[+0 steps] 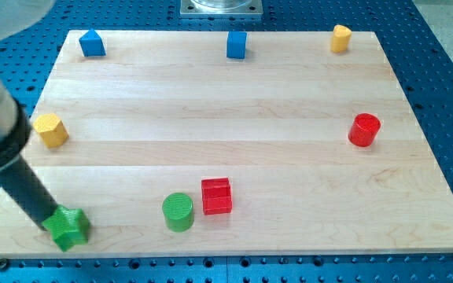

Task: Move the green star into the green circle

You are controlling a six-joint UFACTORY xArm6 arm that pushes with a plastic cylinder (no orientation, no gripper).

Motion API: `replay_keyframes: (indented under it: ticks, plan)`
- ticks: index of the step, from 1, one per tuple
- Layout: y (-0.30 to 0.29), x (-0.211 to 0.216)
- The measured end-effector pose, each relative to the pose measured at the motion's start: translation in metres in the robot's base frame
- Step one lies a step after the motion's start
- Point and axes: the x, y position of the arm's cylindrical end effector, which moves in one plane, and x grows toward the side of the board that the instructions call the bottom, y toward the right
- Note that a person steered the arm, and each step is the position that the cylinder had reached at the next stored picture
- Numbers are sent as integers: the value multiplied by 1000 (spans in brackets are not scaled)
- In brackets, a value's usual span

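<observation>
The green star (68, 228) lies near the board's bottom left corner. The green circle (178, 211), a short cylinder, stands to its right at the view's bottom centre, about a hand's width away. My tip (47, 223) rests against the star's upper left side, with the dark rod slanting up to the view's left edge.
A red cube (216, 196) sits just right of the green circle. A yellow block (50, 130) is at the left edge, a red cylinder (363, 130) at the right. Along the top are a blue block (92, 44), a blue cube (237, 45) and a yellow block (340, 38).
</observation>
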Motion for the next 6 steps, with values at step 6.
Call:
replay_keyframes:
  ticks: [6]
  plan:
    - [93,-5]
